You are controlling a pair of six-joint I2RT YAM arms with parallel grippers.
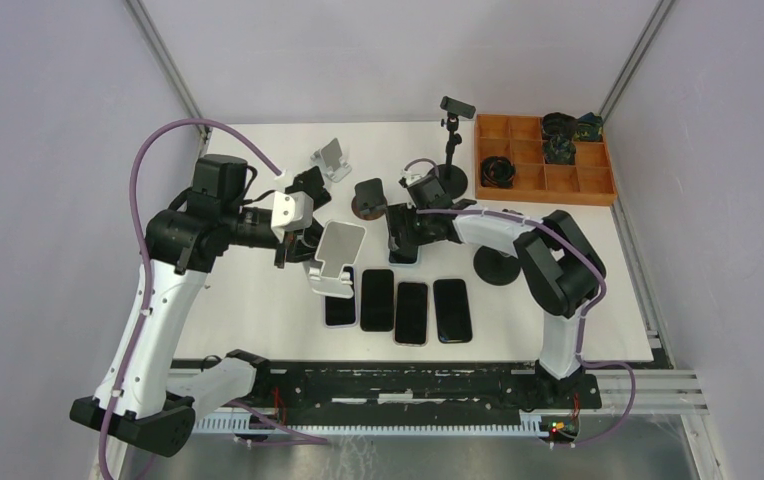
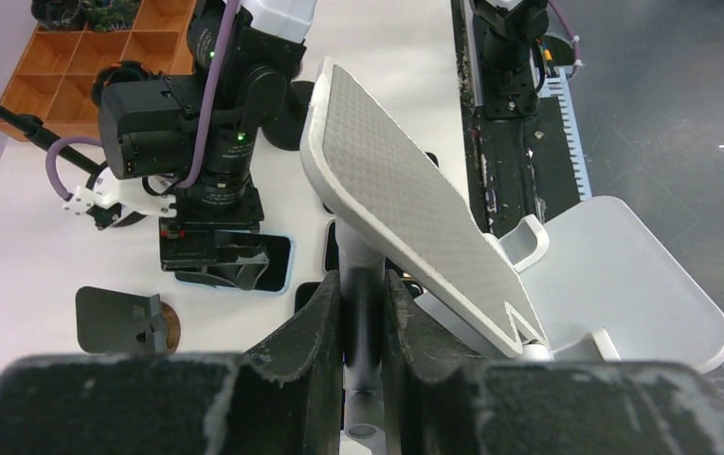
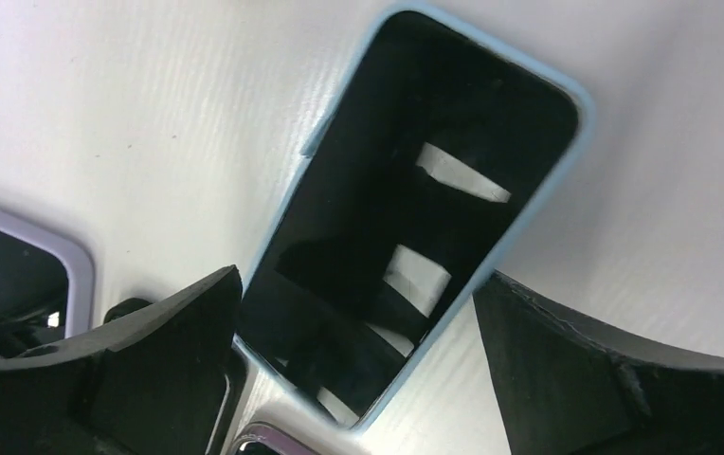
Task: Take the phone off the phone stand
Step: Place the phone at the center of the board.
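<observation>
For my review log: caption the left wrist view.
Left pincer clamps the empty white phone stand by its post; right pincer stands over a blue-cased phone on the table.

The left arm [image 1: 158, 300] is raised and reaches right, the left gripper [image 2: 363, 308] clamped nearly closed. The right arm [image 1: 558, 275] folds back leftward, the right gripper [image 3: 358, 318] spread wide, pointing down.

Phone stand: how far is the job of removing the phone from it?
Done: the white stand is empty, its post clamped by the left tool. Under way: the right tool flanks the blue-cased phone on the table; grip unclear. Left: probably release and withdraw.
</observation>
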